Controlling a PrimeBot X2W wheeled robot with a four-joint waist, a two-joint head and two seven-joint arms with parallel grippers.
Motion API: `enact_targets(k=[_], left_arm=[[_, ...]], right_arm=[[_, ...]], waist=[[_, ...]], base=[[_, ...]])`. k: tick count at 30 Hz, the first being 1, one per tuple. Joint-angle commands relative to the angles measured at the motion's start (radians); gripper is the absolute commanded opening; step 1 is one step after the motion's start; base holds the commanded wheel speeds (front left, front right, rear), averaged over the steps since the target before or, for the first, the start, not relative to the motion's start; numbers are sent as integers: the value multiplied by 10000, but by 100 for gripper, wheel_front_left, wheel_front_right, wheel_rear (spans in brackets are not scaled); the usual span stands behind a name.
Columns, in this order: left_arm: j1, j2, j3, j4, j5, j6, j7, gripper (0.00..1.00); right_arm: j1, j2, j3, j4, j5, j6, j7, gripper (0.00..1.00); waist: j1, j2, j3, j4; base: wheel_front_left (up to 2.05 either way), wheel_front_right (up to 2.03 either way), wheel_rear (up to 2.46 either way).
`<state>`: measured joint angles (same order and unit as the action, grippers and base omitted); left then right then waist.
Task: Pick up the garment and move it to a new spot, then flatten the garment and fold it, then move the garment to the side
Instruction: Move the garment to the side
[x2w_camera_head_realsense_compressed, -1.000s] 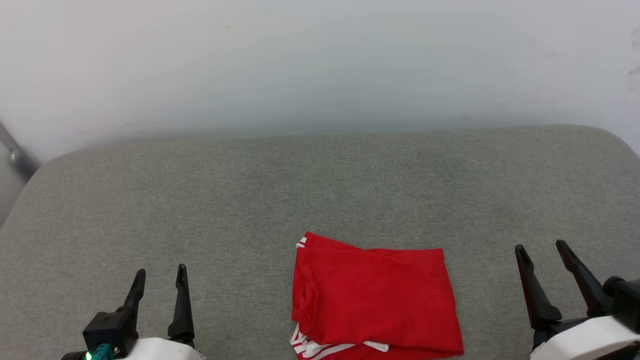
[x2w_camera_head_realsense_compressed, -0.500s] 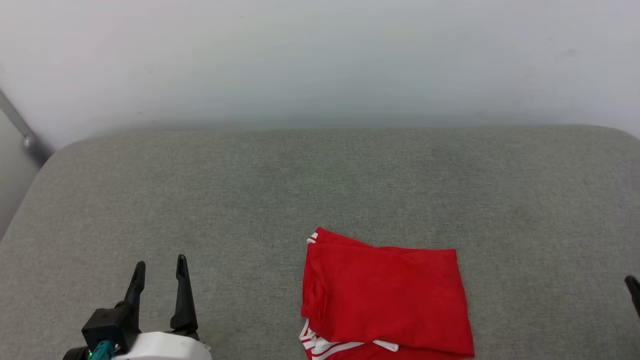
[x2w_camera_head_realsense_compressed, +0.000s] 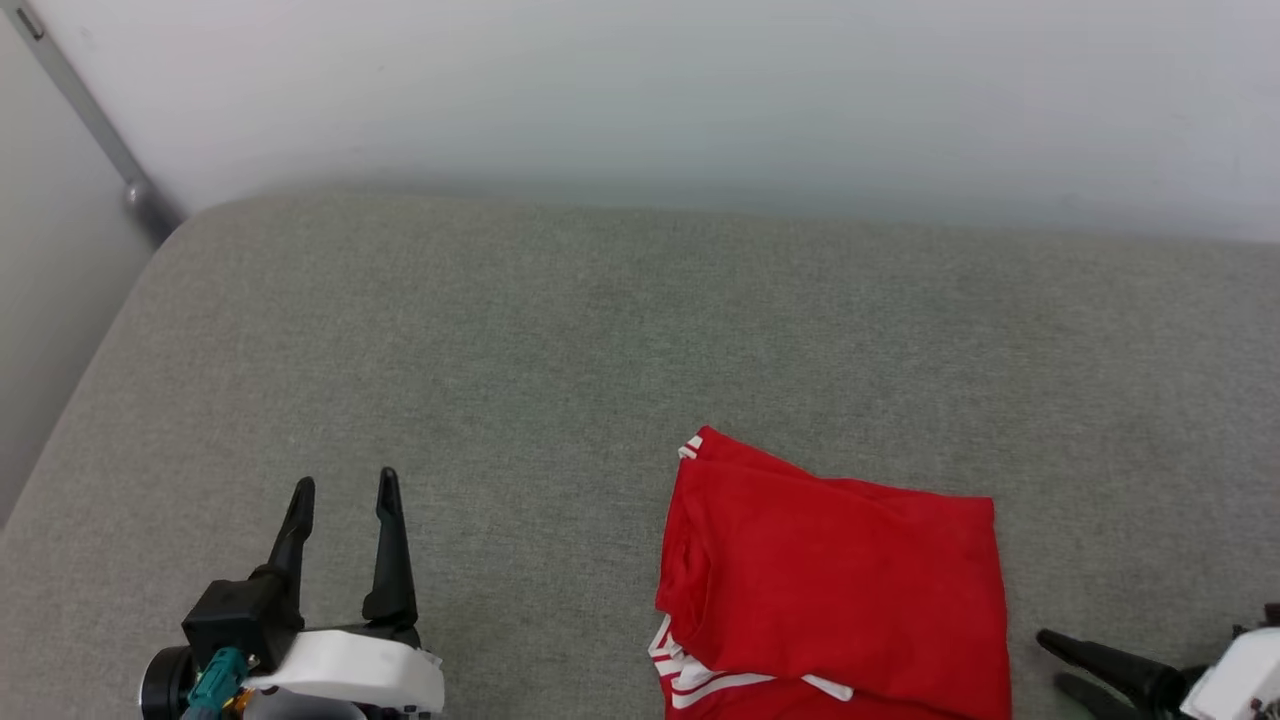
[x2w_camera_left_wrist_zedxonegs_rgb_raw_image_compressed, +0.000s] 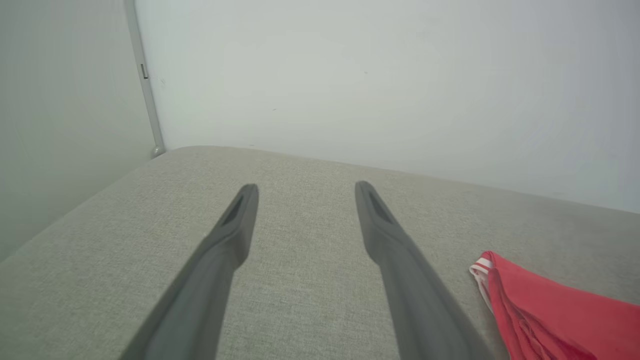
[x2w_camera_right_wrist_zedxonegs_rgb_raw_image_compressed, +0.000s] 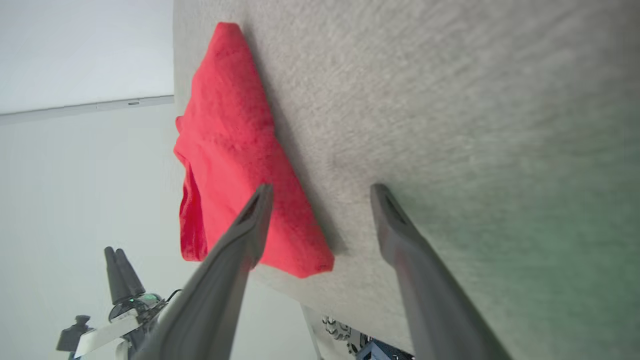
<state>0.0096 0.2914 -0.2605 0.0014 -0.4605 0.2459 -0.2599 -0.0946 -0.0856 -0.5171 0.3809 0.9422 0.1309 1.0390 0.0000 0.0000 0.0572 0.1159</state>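
- garment (x2w_camera_head_realsense_compressed: 835, 590) lies folded on the grey cushion (x2w_camera_head_realsense_compressed: 560, 340), near its front edge.
- left gripper (x2w_camera_head_realsense_compressed: 345, 480) is wide open and empty, well apart from it.
- right gripper (x2w_camera_head_realsense_compressed: 1052, 658) is wide open and empty too, just beside its right edge.
- a pinch on the top layer alone could pull the fold open.
- a side push could bunch it up.

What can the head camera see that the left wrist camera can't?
Head view extra: the right gripper, fingers open, near the garment, and most of that folded garment's top. Left wrist view extra: the grooves inside the fingertips of the left gripper. Both: the garment, the left gripper's open fingers, the grey cushion, the white wall and the metal pole.
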Motion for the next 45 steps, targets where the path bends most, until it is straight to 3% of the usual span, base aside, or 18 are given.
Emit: enact_targets(k=[1, 8, 9, 10, 11, 12, 19, 25, 26, 27, 32, 40, 45], left_arm=[[-180, -62, -36, 22, 91, -42, -57, 100], [-521, -87, -100, 151, 201, -188, -65, 100], [-548, -93, -105, 183, 190, -215, -64, 100], [-577, -98, -109, 216, 181, -229, -64, 100], [-609, -115, -110, 250, 186, -224, -65, 100], [-624, -132, -125, 287, 191, -239, -66, 100], [-647, -132, -106, 525, 213, -359, -68, 100], [-590, 5, -111, 688, 247, -546, -59, 100], [-573, 27, -112, 701, 259, -579, -59, 100], [-495, 76, -90, 666, 285, -586, -60, 100], [-915, 95, -114, 401, 528, -635, -50, 100], [-1942, 427, -321, -164, 1139, -696, 128, 100], [-3147, 837, -612, -988, 1759, -866, 806, 100]], right_arm=[[-341, 136, -45, 236, 226, -4, 156, 100], [-1467, 380, 171, 1720, 1211, -4, 359, 100], [-1530, 389, 279, 1885, 1276, -4, 305, 95], [-1601, 392, 384, 2064, 1384, -4, 272, 49], [-1661, 418, 519, 2188, 1459, -4, 251, 30], [-1687, 434, 658, 2285, 1539, -4, 201, 0], [-1707, 368, 1413, 1838, 1440, -3, -233, 0], [-1427, -399, 2852, 665, 51, -4, -1238, 0], [-1449, -561, 3158, 503, -258, -3, -1420, 0], [-1582, -1027, 4017, 188, -1190, -4, -1879, 0], [-2205, -1777, 4896, -134, -2482, -4, -2302, 0], [-3519, -2519, 5461, -149, -3662, -4, -2871, 0], [-4623, -2997, 5211, 396, -4151, -4, -3834, 0]], waist=[[0, 0, 253, 215], [0, 0, 624, 465], [0, 0, 630, 486], [0, 0, 636, 502], [0, 0, 644, 509], [0, 0, 651, 505], [0, 0, 453, 252], [0, 0, 101, -438], [0, 0, 68, -625], [0, 0, 14, -1315], [0, 0, 620, -2659], [0, 0, 2236, -4588], [0, 0, 3782, -5360]], base=[[0, 0, 0], [0, 0, 0], [0, 0, 0], [0, 0, 0], [0, 0, 0], [0, 0, 0], [0, 0, 0], [0, 0, 0], [0, 0, 0], [0, 0, 0], [0, 0, 0], [0, 0, 0], [0, 0, 0]])
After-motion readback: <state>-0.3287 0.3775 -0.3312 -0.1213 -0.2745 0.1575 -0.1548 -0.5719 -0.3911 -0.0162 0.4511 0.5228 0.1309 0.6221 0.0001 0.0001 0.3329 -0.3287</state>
